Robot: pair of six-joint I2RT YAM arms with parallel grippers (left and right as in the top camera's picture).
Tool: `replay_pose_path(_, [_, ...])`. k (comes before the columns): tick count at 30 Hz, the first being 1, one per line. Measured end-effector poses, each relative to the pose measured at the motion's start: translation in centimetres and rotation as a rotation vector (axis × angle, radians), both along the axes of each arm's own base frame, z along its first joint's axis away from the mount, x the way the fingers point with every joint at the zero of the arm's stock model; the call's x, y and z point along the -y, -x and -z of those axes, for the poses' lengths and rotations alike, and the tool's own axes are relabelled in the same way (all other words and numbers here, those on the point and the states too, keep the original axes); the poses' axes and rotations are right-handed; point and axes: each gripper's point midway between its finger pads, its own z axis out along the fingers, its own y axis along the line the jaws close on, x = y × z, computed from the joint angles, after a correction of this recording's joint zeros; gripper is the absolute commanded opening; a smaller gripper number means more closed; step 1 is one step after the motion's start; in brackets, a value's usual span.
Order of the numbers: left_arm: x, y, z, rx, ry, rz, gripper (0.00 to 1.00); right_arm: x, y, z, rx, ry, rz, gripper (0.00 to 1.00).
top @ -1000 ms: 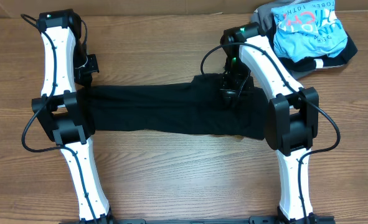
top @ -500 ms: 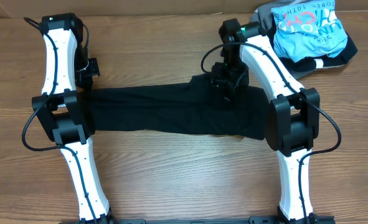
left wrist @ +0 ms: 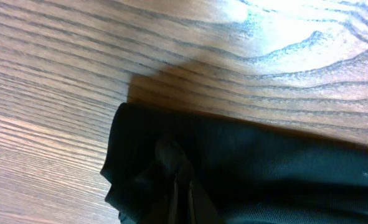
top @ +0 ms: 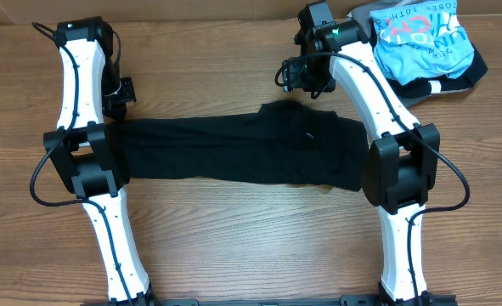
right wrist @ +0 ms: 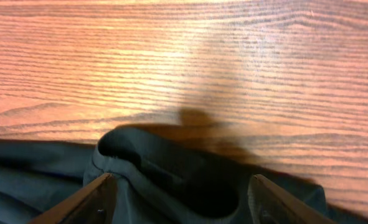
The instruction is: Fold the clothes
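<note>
The black garment lies as a long flat band across the middle of the table. My left gripper is at its left end. In the left wrist view the left gripper is shut on a bunched fold of the black fabric. My right gripper is above the garment's far right edge, off the cloth. In the right wrist view the right gripper is open and empty over a rumpled edge of the garment. A tiny white mark shows on the fabric.
A light-blue printed shirt bundled with a grey garment lies at the far right corner, close behind the right arm. Bare wooden table lies in front of the black garment.
My right gripper has let go of the garment's far right part, opened, and risen toward the table's far edge. The fabric still lies rumpled. The left arm has not moved.
</note>
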Motion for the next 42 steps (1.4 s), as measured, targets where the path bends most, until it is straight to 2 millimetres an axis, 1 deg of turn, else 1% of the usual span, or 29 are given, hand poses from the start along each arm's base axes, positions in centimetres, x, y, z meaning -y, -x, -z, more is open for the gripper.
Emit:
replay_pose_path(3, [0.0,-0.2,0.0,0.009,0.002,0.0,0.04,-0.2,-0.7,-0.2,0.035,-0.001,-0.023,0.69])
replay_pose_path(7, [0.2,-0.8,0.1,0.034,0.014,-0.002,0.04,-0.6,-1.5,0.4,0.057,-0.006,-0.056,0.59])
replay_pose_path(8, [0.3,-0.9,0.1,0.039,0.018,-0.003,0.04,-0.8,-1.5,0.8,0.053,-0.009,-0.064,0.56])
replay_pose_path(9, [0.3,-1.0,0.1,0.043,0.022,-0.004,0.04,-0.9,-1.5,1.4,0.044,-0.011,-0.072,0.56])
replay_pose_path(12, [0.5,-1.4,0.2,0.058,0.03,-0.004,0.04,-1.1,-1.0,3.5,-0.005,-0.009,-0.093,0.56])
replay_pose_path(16, [0.4,-1.8,0.2,0.075,0.03,-0.005,0.04,-1.6,-0.1,5.8,-0.059,-0.002,-0.123,0.56])
replay_pose_path(20, [0.4,-2.1,0.2,0.09,0.028,-0.004,0.04,-2.4,0.6,6.7,-0.089,-0.002,-0.15,0.54])
replay_pose_path(21, [0.4,-2.2,0.2,0.093,0.028,-0.004,0.04,-2.7,0.8,6.8,-0.093,-0.001,-0.158,0.52])
replay_pose_path(23, [0.4,-2.4,0.3,0.102,0.028,-0.005,0.04,-3.0,1.2,7.3,-0.106,-0.002,-0.17,0.44])
replay_pose_path(24, [0.4,-2.5,0.3,0.105,0.029,-0.005,0.04,-3.1,1.2,7.6,-0.111,-0.003,-0.173,0.36])
replay_pose_path(25, [0.3,-2.6,0.3,0.109,0.029,-0.005,0.04,-3.2,1.3,7.8,-0.116,-0.003,-0.174,0.31])
replay_pose_path(27, [0.2,-2.8,0.3,0.119,0.027,-0.006,0.04,-3.3,1.2,8.5,-0.118,-0.002,-0.177,0.27])
replay_pose_path(30, [0.1,-3.3,0.3,0.139,0.024,-0.007,0.04,-3.6,0.3,8.4,-0.081,-0.012,-0.179,0.22])
replay_pose_path(33, [0.0,-4.2,0.3,0.174,0.02,-0.006,0.04,-3.7,-0.2,8.4,-0.064,-0.017,-0.176,0.2])
replay_pose_path(36, [-0.2,-5.2,0.2,0.217,0.014,-0.005,0.04,-3.5,-1.2,7.9,-0.037,-0.024,-0.168,0.15])
replay_pose_path(38, [-0.2,-5.7,0.2,0.236,0.012,-0.005,0.04,-3.1,-2.2,7.0,-0.01,-0.03,-0.155,0.06])
replay_pose_path(39, [-0.2,-5.9,0.1,0.244,0.014,-0.004,0.04,-2.8,-2.9,6.2,0.012,-0.034,-0.15,0.04])
replay_pose_path(42, [-0.2,-6.6,-0.5,0.278,0.017,-0.004,0.04,-1.6,-5.1,3.2,0.09,-0.056,-0.109,0.04])
